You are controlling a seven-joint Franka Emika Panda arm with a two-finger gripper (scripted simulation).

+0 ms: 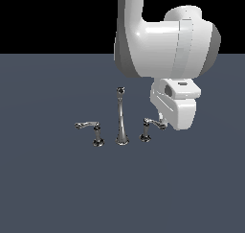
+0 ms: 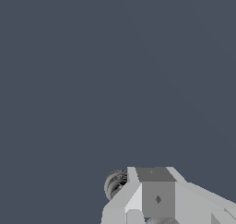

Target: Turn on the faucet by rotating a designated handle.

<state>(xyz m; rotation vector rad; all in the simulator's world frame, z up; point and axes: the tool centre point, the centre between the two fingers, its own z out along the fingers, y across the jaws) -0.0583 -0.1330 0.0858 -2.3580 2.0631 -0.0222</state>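
Observation:
The chrome faucet has a tall slender spout (image 1: 120, 117) in the middle of the floor. The designated handle (image 1: 153, 123), with the shorter, downward-sloping lever, stands on the exterior view's right of the spout. Its twin handle (image 1: 89, 126), with the longer lever, is on the left. My gripper (image 1: 161, 118) hangs under the white hand at the outer end of the designated lever, mostly hidden by the hand; contact cannot be judged. In the wrist view the fingers (image 2: 156, 191) sit together as one block, shut on nothing, beside a round ringed chrome part (image 2: 115, 184).
The flat dark grey floor (image 1: 48, 189) spreads all around the faucet. The bulky white arm (image 1: 162, 40) hangs over the exterior view's right side, above and behind the designated handle.

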